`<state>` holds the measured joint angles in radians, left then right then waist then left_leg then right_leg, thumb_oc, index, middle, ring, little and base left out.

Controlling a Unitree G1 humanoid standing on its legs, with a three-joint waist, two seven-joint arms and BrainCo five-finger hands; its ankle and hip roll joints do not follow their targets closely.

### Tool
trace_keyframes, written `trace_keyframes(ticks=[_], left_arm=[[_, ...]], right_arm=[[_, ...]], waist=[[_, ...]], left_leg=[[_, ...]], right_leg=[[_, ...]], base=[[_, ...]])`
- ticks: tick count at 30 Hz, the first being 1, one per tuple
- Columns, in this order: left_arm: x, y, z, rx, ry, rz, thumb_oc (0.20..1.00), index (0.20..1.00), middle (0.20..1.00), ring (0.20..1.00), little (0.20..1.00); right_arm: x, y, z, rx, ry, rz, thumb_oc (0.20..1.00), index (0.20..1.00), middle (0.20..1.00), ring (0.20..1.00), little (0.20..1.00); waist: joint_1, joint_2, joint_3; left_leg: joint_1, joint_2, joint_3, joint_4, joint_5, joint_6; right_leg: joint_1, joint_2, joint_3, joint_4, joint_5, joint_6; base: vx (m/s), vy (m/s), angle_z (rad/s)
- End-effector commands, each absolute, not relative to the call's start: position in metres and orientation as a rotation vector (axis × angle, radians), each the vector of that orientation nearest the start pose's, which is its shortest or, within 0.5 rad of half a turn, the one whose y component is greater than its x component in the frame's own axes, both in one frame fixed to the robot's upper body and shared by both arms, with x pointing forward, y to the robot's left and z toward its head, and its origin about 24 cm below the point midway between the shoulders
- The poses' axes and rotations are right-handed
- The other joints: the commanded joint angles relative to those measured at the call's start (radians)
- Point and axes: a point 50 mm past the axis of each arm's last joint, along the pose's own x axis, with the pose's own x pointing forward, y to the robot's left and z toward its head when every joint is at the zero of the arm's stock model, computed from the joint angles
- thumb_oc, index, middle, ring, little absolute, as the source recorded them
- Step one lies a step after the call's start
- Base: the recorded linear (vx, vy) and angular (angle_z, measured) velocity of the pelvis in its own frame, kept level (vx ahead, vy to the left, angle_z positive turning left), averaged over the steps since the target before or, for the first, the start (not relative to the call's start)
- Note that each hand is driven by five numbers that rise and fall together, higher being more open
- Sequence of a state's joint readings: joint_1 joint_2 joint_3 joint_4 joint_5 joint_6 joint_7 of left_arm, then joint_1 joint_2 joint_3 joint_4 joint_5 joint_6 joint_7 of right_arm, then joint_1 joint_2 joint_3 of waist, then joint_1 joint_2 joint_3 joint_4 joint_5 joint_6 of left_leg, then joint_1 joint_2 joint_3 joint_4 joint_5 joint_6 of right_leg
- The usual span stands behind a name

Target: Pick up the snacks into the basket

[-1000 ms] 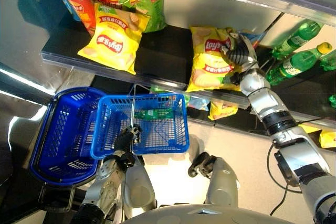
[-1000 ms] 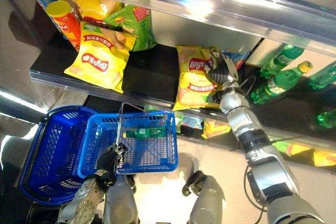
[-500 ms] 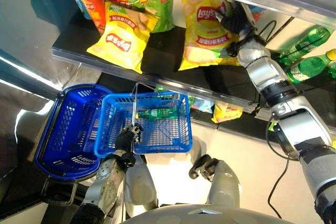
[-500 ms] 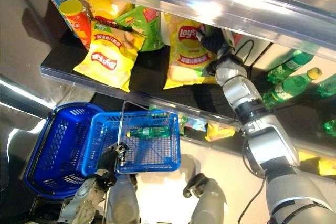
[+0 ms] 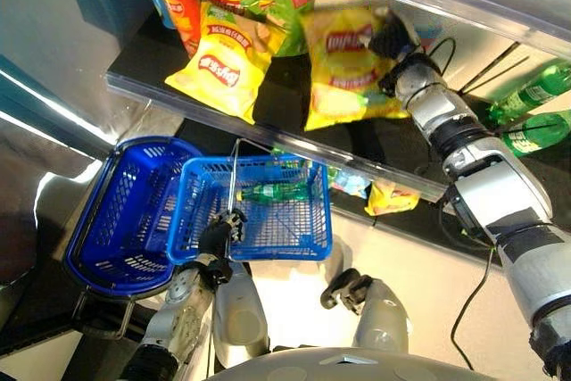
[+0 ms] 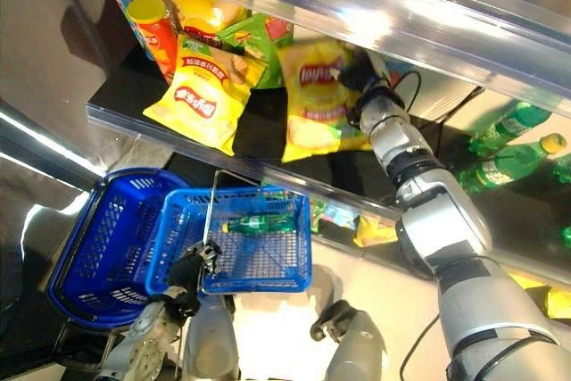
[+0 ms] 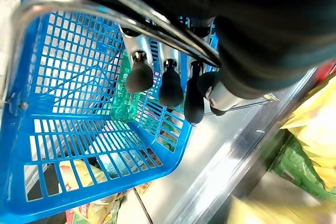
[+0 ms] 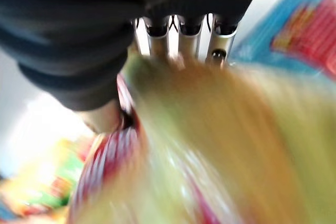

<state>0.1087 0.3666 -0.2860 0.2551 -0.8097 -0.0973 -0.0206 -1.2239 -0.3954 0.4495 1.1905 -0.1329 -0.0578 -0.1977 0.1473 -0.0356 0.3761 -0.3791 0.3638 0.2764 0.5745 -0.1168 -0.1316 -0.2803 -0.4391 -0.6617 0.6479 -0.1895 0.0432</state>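
Right hand point(image 6: 359, 78) pinches a yellow chip bag point(image 6: 312, 95); left hand point(image 5: 219, 238) grips the basket point(image 5: 254, 220) handle

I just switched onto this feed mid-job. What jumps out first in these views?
The right hand is up at the black shelf, its fingers closed on a yellow chip bag lifted off it. Lower down, the left hand holds the metal handle of a blue basket with a green bottle lying inside.
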Motion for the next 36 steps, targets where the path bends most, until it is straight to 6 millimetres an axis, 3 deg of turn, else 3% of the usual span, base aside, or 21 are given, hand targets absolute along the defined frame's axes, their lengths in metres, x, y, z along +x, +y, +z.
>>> trace_keyframes(ticks=[1,9,15,21,23,25,29,36], left_arm=[[0.219,0.185,0.017,-0.455,0.084,-0.146,0.2,0.2,0.2,0.2,0.2],[0.219,0.18,0.017,-0.445,0.088,-0.181,0.2,0.2,0.2,0.2,0.2],[0.221,0.179,0.017,-0.445,0.087,-0.182,0.2,0.2,0.2,0.2,0.2],[0.225,0.183,0.02,-0.447,0.067,-0.134,0.2,0.2,0.2,0.2,0.2],[0.226,0.186,0.021,-0.46,0.057,-0.093,0.2,0.2,0.2,0.2,0.2],[0.228,0.186,0.022,-0.467,0.051,-0.08,0.2,0.2,0.2,0.2,0.2],[0.232,0.188,0.025,-0.463,0.029,-0.059,0.2,0.2,0.2,0.2,0.2],[0.231,0.184,0.024,-0.438,0.023,-0.078,0.2,0.2,0.2,0.2,0.2]], right_arm=[[0.431,-0.174,0.228,-0.827,-0.144,-0.127,1.0,1.0,1.0,1.0,1.0],[0.425,-0.21,0.193,-0.845,0.022,-0.184,1.0,1.0,1.0,1.0,1.0],[0.424,-0.211,0.188,-0.856,0.011,-0.179,1.0,1.0,1.0,1.0,1.0],[0.424,-0.177,0.209,-0.935,-0.186,-0.089,1.0,1.0,1.0,1.0,1.0],[0.415,-0.163,0.228,-1.04,-0.345,-0.076,1.0,1.0,1.0,1.0,1.0],[0.406,-0.166,0.235,-1.136,-0.422,-0.119,1.0,1.0,1.0,1.0,1.0],[0.382,-0.187,0.228,-1.344,-0.524,-0.256,1.0,1.0,1.0,1.0,1.0],[0.354,-0.199,0.205,-1.424,-0.608,-0.312,1.0,1.0,1.0,1.0,1.0]], waist=[[0.047,-0.01,-0.039],[0.053,0.003,-0.035],[0.05,0.006,-0.036],[0.017,-0.002,-0.026],[-0.008,-0.008,-0.02],[-0.023,-0.01,-0.016],[-0.042,-0.003,-0.009],[-0.042,0.004,-0.012]], left_leg=[[0.039,-0.008,-0.002,-0.045,0.011,0.028],[0.039,-0.021,-0.005,-0.051,0.011,0.033],[0.04,-0.025,-0.005,-0.05,0.011,0.034],[0.052,-0.022,0.009,-0.055,0.01,0.035],[0.055,-0.017,0.015,-0.052,0.005,0.034],[0.049,-0.017,0.029,-0.059,0.024,0.047],[0.043,-0.011,0.029,-0.05,0.02,0.046],[0.036,-0.006,0.022,-0.04,0.02,0.044]], right_leg=[[0.036,-0.035,0.063,0.006,0.188,0.171],[0.034,-0.046,0.062,0.01,0.198,0.178],[0.031,-0.051,0.064,0.013,0.204,0.18],[0.017,-0.048,0.087,0.016,0.215,0.18],[0.003,-0.049,0.102,0.021,0.215,0.181],[-0.002,-0.052,0.089,0.005,0.23,0.163],[-0.005,-0.057,0.088,0.012,0.22,0.169],[-0.007,-0.06,0.09,0.019,0.197,0.171]], base=[[0.0,0.0,0.0],[0.0,0.008,0.03],[0.0,0.003,0.01],[0.0,0.003,-0.01],[-0.01,0.016,-0.09],[-0.05,0.012,-0.1],[-0.01,0.006,-0.08],[0.0,-0.001,-0.01]])
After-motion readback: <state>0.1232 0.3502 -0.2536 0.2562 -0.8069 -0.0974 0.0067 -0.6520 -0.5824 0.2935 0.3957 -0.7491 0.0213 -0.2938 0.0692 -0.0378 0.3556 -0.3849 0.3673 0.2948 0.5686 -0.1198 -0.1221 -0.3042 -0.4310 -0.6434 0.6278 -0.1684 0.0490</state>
